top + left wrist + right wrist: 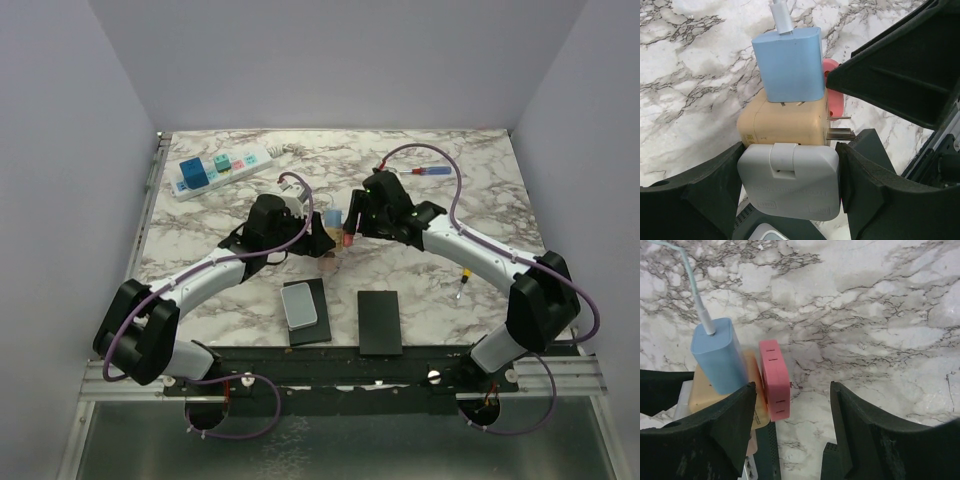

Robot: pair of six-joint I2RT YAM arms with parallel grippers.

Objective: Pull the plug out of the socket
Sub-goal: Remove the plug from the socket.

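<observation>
1. The power strip (222, 170) lay at the far left of the surface (480, 200), well apart from both hands, which met near the middle. A blue block (192, 172) stood on its left end, and its white cord (281, 150) ran off its right end.
2. The left hand (790, 150) was closed on a grey adapter (790, 190), one finger pressed to each side of it.
3. A beige adapter (780, 125) sat against the far side of the grey one. A blue plug (789, 62) with a white cable (690, 285) was pushed into it, a sliver of its pins showing. Metal pins (840, 134) stuck out of the beige adapter's right side.
4. A pink adapter (775, 380) stood just beside the beige one, on the right.
5. The right hand (794, 387) was partly open and held nothing. The pink adapter lay in the gap, close to its left finger (735, 420).
6. Nearer the arm bases lay a black pad (318, 335) carrying a grey box (300, 306), with a bare black pad (379, 322) to its right.
7. A red-and-blue screwdriver (425, 171) lay at the far side, and a small yellow-handled tool (463, 283) lay near the right arm. Nothing stood between the hands and the power strip.
</observation>
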